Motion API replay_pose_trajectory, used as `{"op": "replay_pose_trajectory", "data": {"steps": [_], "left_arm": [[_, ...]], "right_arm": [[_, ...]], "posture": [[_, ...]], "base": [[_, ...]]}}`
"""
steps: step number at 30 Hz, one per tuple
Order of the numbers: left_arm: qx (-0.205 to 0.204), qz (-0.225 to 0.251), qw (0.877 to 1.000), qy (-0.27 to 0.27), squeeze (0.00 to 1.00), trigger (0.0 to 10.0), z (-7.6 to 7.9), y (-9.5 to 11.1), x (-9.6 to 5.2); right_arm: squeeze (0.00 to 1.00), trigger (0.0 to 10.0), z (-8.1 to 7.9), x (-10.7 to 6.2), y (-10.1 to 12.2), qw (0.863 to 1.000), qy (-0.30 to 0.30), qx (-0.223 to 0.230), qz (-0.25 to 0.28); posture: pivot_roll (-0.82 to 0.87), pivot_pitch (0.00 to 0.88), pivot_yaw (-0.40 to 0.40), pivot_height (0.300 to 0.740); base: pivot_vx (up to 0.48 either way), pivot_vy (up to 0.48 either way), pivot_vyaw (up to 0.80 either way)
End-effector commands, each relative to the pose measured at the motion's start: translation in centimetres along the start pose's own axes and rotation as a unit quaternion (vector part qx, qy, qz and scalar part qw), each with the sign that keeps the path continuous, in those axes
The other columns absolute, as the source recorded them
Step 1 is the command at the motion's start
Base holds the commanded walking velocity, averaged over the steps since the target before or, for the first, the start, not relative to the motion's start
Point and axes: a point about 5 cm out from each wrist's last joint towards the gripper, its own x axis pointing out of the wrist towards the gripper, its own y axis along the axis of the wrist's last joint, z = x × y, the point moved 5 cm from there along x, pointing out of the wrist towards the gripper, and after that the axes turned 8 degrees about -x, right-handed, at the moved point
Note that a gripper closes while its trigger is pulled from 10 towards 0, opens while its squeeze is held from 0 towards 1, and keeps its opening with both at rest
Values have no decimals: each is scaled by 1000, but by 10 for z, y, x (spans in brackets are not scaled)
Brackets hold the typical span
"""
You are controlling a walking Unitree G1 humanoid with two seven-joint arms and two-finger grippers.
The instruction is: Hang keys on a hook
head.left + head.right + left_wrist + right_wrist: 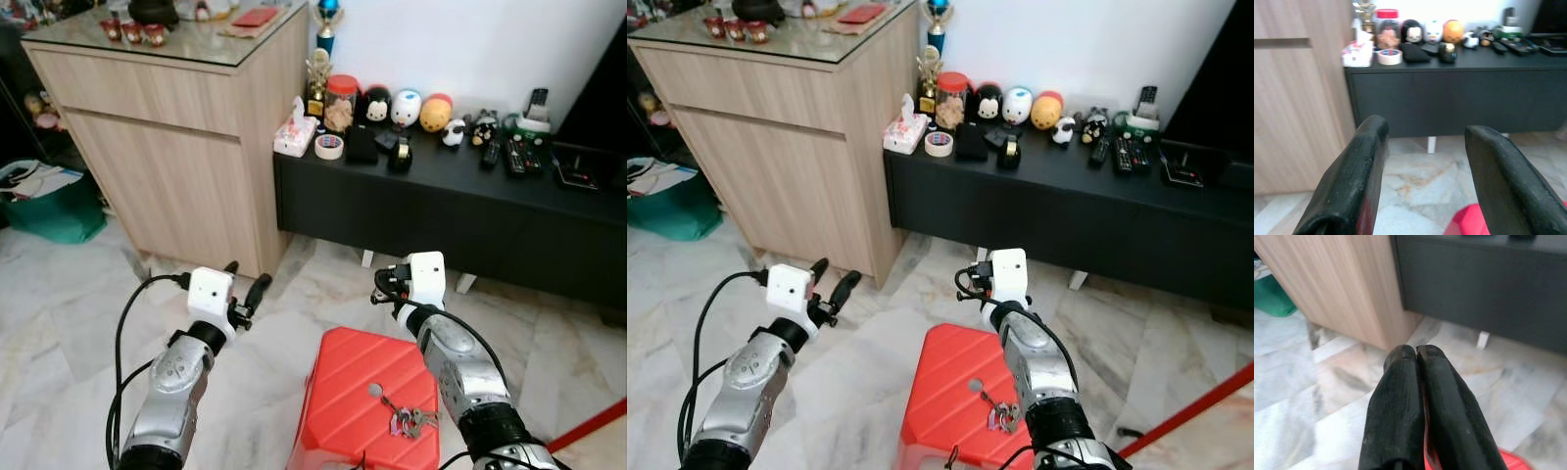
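Note:
A bunch of keys (pixel 407 421) with a round tag lies on top of a red plastic stool (pixel 353 392) just in front of me. My right gripper (pixel 378 286) hovers above the stool's far edge, well beyond the keys. Its fingers (pixel 1400 367) are pressed together and shut on nothing. My left gripper (pixel 246 282) is raised over the floor to the left of the stool. In the left wrist view its two black fingers (pixel 1369 147) stand wide apart and open, and a corner of the red stool (pixel 1469 223) lies below them.
A tall wooden cabinet (pixel 176 147) stands ahead on the left. A low black console (pixel 441 211) with toys, tape, a tissue box and remotes runs along the white wall. A green bag (pixel 49 206) sits on the marble floor at far left. A red strip (pixel 588 426) crosses the lower right.

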Motion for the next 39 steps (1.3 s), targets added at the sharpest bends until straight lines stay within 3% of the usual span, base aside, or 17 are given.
{"op": "replay_pose_trajectory", "data": {"steps": [1,6,9,14,19,25,31,39], "left_arm": [[9,-10,1000,-24,0,10000,7,0,0],[0,-18,997,-72,0,10000,23,3,1],[12,-26,992,-120,0,10000,37,8,2],[24,-37,986,-159,0,10000,47,12,2],[30,-47,980,-193,0,10000,56,16,2],[49,-69,969,-231,0,10000,64,15,-1],[73,-94,958,-262,0,10000,70,10,-5],[73,-106,954,-270,0,10000,70,9,-5]], "right_arm": [[0,10000,1,0,10,1000,0,19,3],[0,10000,-4,0,25,999,11,33,10],[0,10000,-18,-1,36,996,39,77,6],[0,10000,-28,-4,45,990,54,127,-1],[0,10000,-39,-7,47,985,82,148,-19],[0,10000,-51,-17,34,986,126,87,-58],[0,10000,-64,-24,36,981,175,54,-68],[0,10000,-71,-31,42,975,205,51,-66]], "posture": [[71,0,-74,740],[69,0,-75,740],[69,0,-75,740],[74,0,-81,740],[71,0,-84,740],[71,0,-90,740],[69,0,-93,740],[68,0,-92,740]], "base": [[0,0,0],[0,0,0],[0,0,0],[0,0,0],[0,0,0],[0,0,0],[0,0,0],[0,0,0]]}}
